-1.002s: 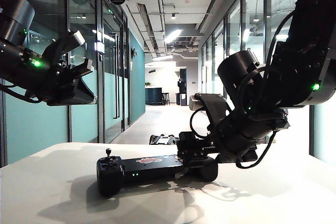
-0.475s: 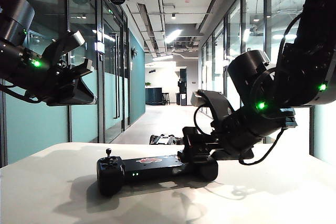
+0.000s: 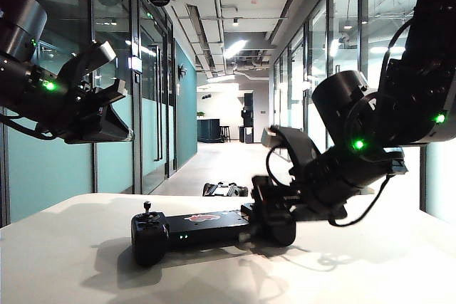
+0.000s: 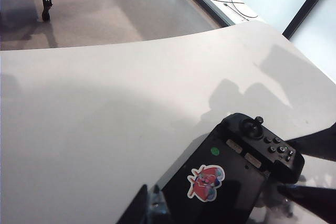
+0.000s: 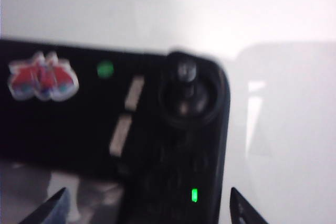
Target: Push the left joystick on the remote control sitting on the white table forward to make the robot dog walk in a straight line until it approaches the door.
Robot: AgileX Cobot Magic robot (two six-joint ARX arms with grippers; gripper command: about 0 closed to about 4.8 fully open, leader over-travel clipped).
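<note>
Exterior view: remote control (image 3: 206, 229) lay flat on the white table (image 3: 370, 268), one thumbstick (image 3: 147, 208) standing free at its left end. Right gripper (image 3: 267, 211) was down at the controller's other end, covering the stick there; fingertip contact hidden by the arm. Left gripper (image 3: 107, 115) hung high over the left side, well apart from the controller; from here I couldn't tell whether it was open. Robot dog (image 3: 224, 189) was a low dark shape on the corridor floor just beyond the table's far edge. Which door was meant I couldn't tell.

Left wrist view: controller (image 4: 231, 171) showed with its logo sticker (image 4: 203, 182) and a stick (image 4: 256, 124) upright, untouched. Fingers of the left gripper were in shot at the bottom edge.

Right wrist view: blurred. Stick (image 5: 186, 90) sat in its round well, centred between two fingertips (image 5: 55, 205) spread wide apart, nothing held.

To do it well, in my judgement: bring one fingertip against the knob's near side rather than pinching it. Push straight along the forward axis, no sideways component or the dog veers. Keep the downward load light so the controller doesn't slide. Hold steady deflection, release near the door.
</note>
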